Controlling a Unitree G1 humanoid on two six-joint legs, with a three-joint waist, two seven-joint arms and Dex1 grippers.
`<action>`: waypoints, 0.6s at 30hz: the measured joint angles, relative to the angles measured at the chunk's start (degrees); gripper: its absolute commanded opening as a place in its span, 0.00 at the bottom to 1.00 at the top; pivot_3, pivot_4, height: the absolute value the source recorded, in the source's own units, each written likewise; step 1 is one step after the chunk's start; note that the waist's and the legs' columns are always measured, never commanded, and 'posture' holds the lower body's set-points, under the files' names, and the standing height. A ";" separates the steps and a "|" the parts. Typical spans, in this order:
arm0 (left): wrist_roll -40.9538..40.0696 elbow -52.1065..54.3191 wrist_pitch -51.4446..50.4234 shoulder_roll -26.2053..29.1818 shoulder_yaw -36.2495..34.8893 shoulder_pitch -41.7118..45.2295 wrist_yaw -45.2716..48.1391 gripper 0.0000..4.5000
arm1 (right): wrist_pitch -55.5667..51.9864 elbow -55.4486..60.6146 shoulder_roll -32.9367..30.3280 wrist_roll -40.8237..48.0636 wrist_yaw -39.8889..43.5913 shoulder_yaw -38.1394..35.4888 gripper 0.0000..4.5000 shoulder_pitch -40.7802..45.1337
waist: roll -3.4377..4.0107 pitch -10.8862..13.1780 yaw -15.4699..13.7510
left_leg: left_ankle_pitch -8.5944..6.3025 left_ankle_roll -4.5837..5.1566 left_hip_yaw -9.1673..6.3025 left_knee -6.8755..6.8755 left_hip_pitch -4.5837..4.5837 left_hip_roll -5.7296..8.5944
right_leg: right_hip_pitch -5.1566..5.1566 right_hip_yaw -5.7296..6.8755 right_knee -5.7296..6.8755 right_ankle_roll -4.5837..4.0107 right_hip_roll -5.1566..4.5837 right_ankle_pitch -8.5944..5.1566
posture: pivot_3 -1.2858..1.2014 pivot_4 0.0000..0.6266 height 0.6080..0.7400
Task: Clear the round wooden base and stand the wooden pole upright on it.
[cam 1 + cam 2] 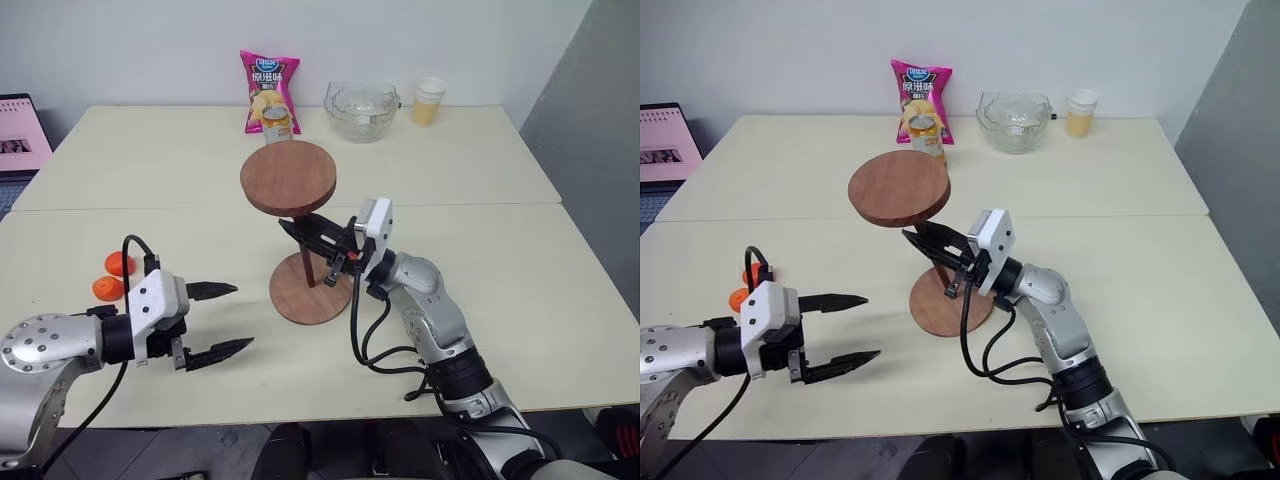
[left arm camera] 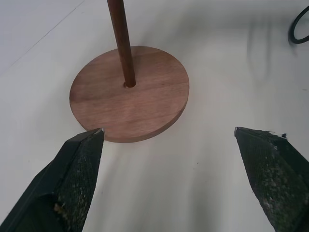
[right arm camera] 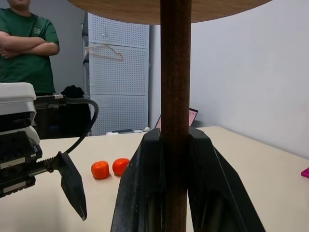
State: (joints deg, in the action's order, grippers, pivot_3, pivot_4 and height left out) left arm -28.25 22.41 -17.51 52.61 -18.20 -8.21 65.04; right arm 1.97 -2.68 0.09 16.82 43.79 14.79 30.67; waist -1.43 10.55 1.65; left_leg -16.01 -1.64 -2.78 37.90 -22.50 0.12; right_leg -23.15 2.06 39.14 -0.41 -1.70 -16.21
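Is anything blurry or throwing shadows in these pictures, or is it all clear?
Left wrist view: the left hand's black fingers loom soft-edged up close, while the round wooden base is crisp; faint shadows streak the table. Right wrist view: the wooden pole, clamped in the right hand, looks big and slightly soft; the two oranges behind read clearly. Left eye view: even light, a soft shadow beside the base.

My right gripper clamps the wooden pole, upright on the round wooden base. My left gripper hangs open nearby.
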 measured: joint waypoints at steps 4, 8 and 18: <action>0.26 -0.60 0.67 0.00 0.07 0.63 0.60 1.00 | 0.25 0.00 0.12 -0.13 -0.12 0.03 0.05 -0.21 | -0.01 0.00 0.00 | 0.00 0.00 0.00 0.00 0.00 0.00 | 0.00 0.00 0.00 0.00 0.00 0.00 | 0.52 0.24 1.00; 0.37 -0.71 0.79 0.00 0.08 0.98 0.69 1.00 | 0.65 0.00 0.31 -0.40 -0.25 0.28 0.05 -0.44 | -0.01 -0.01 0.00 | 0.00 0.00 0.00 0.00 0.01 0.00 | 0.00 0.00 0.01 0.00 0.00 0.00 | 0.52 0.24 1.00; 0.51 -0.82 1.45 -0.02 0.51 1.08 0.75 1.00 | 1.84 -0.01 0.60 -2.21 -1.00 1.25 0.05 -0.63 | -0.03 -0.05 0.00 | 0.00 0.00 0.00 0.01 0.04 0.00 | 0.01 0.00 0.07 0.00 0.00 0.00 | 0.52 0.24 1.00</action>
State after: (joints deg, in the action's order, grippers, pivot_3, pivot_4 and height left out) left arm -27.73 21.59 -16.06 52.58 -17.69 -7.14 65.78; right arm 3.81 -2.69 0.70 14.61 42.79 16.04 30.04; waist -1.45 10.50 1.65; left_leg -16.01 -1.64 -2.77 37.91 -22.46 0.12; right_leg -23.15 2.06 39.21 -0.41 -1.70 -16.21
